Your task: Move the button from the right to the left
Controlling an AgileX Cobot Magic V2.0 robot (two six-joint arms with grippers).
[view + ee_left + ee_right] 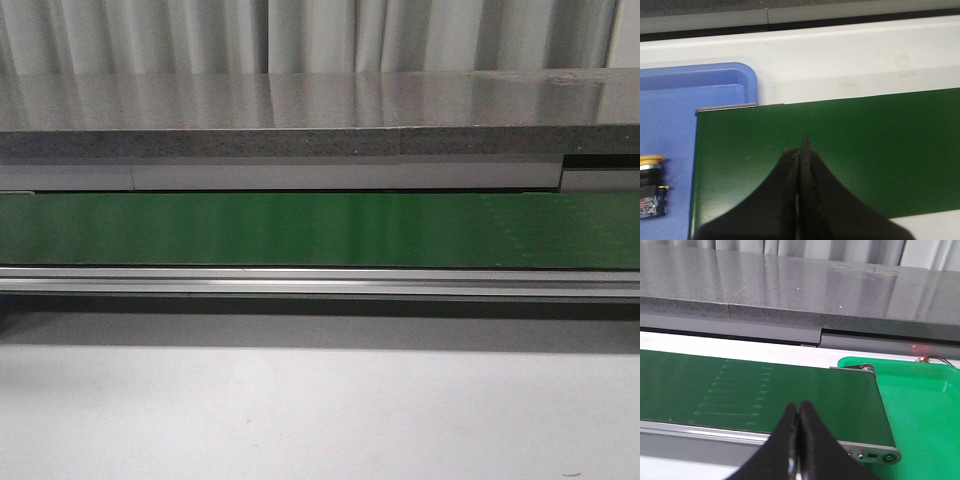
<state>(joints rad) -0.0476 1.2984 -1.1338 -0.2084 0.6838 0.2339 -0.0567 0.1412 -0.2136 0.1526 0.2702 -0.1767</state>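
The button, yellow-orange cap on a black body with small red and blue marks, lies on its side in a blue tray, seen only in the left wrist view. My left gripper is shut and empty, above the green conveyor belt, to the side of the button and apart from it. My right gripper is shut and empty, above the near edge of the belt near its end. Neither gripper shows in the front view.
The green belt runs across the front view with a metal rail along its near side and a grey stone ledge behind. A green tray sits past the belt's end roller. White table lies in front.
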